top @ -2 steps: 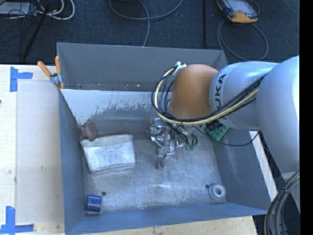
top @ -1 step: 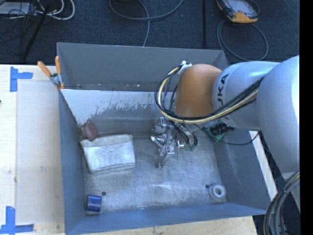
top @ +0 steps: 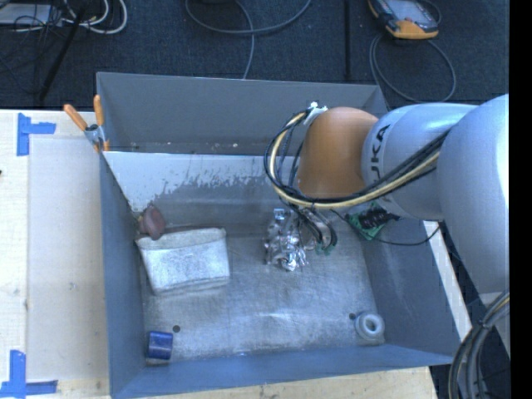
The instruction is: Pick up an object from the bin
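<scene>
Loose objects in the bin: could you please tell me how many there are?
4: brown lump upper left, pale block beside it, blue cylinder in the lower-left corner, grey ring lower right. The arm may hide others.

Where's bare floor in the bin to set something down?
Widest bare patch: near-side floor between the small blue thing, the grey ring and the gripper. Crowded at left, where the brown lump lies beside the white block.

Bin (top: pixel 120 306): rectangular pad (top: pixel 187 260) left of centre; small round piece (top: pixel 152 219) at pad's rear-left corner; short cylinder (top: pixel 159 346) near front-left corner; ring (top: pixel 369 326) near front-right corner; gripper (top: pixel 287 254) over centre.
</scene>
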{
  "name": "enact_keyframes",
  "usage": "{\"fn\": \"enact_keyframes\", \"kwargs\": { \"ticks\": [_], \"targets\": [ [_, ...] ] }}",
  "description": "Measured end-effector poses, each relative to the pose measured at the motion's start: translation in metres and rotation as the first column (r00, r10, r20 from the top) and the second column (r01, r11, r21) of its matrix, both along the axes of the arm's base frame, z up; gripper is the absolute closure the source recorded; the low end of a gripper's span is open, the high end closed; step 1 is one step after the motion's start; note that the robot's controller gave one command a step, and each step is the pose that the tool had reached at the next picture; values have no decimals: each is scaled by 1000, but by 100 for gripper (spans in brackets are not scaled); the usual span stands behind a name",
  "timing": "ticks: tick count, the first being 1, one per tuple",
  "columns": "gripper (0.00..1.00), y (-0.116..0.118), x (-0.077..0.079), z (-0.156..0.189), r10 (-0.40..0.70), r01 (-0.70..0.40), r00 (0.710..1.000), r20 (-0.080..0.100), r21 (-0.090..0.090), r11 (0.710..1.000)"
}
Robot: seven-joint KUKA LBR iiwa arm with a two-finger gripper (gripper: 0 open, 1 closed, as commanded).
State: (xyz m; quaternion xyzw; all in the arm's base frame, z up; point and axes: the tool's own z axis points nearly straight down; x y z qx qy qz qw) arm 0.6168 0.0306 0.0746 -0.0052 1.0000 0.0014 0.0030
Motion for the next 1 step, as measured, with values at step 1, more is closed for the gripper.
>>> {"fn": "enact_keyframes", "kwargs": {
  "ticks": [1],
  "targets": [
    [100, 12, -20, 176, 384, -384, 923, 2, -5, 923]
  ]
}}
